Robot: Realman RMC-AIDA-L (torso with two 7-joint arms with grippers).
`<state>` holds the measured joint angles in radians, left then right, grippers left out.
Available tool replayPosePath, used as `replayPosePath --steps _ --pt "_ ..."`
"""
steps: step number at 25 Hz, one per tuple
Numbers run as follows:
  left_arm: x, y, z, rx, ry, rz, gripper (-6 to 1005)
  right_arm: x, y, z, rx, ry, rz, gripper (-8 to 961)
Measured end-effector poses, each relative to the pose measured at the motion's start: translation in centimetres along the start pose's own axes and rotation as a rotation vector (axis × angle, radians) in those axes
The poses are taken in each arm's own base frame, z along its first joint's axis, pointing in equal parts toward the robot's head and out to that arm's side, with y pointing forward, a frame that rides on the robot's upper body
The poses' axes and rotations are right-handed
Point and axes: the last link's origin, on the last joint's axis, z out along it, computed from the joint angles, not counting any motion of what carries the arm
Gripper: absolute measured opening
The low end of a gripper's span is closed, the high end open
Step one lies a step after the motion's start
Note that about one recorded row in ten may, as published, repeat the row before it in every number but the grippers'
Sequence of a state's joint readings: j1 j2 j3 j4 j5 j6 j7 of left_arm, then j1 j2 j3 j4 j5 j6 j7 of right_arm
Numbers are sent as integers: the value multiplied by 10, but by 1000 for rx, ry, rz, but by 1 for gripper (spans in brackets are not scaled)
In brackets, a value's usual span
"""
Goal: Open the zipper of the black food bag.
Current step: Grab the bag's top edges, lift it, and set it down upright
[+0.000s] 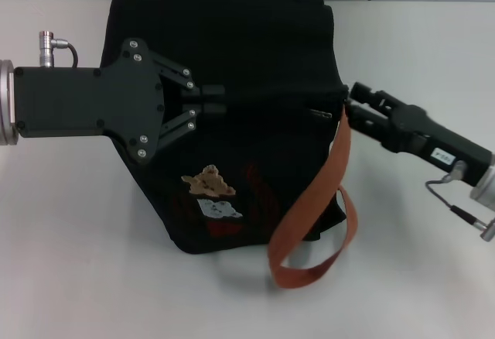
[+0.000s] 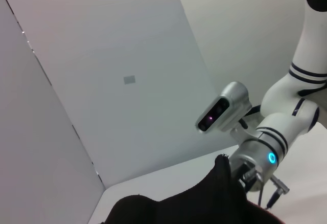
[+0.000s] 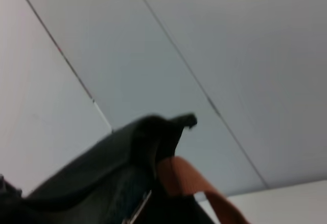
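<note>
Left gripper (image 1: 219,104), jaws together, pinches the black food bag (image 1: 255,53) mid-top; right gripper (image 1: 349,101) grips its corner beside the zipper (image 1: 321,113).

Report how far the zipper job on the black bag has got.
Done: left gripper sits pinched on top of the boxy black fabric bag; right gripper is at its side edge, near the small silver pull tab. In hand: securing holds. Left: drawing the zipper open; no opening shows.
</note>
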<state>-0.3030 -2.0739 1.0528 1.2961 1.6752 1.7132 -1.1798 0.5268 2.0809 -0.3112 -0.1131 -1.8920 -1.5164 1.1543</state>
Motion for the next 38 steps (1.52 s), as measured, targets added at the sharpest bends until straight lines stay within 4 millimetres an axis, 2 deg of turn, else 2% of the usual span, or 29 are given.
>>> replayPosePath --steps 5,11,15,20,25,30,38 --pt "-2 -1 1 9 -2 -6 83 -10 3 -12 -36 -44 64 742" --pt "-4 0 3 5 5 -7 83 -30 6 -17 -120 4 233 738" --pt "-4 0 3 4 11 -11 83 -43 8 -17 -174 86 303 736" --pt "-5 1 4 4 15 -16 83 -45 9 -11 -194 135 308 733" --pt "-7 3 4 3 19 -22 83 -48 11 -4 -207 144 301 508" --pt "-7 3 4 -3 21 -23 83 -50 10 1 -204 148 300 333" --pt "-10 4 5 -3 23 -31 83 -52 11 17 -210 157 300 296"
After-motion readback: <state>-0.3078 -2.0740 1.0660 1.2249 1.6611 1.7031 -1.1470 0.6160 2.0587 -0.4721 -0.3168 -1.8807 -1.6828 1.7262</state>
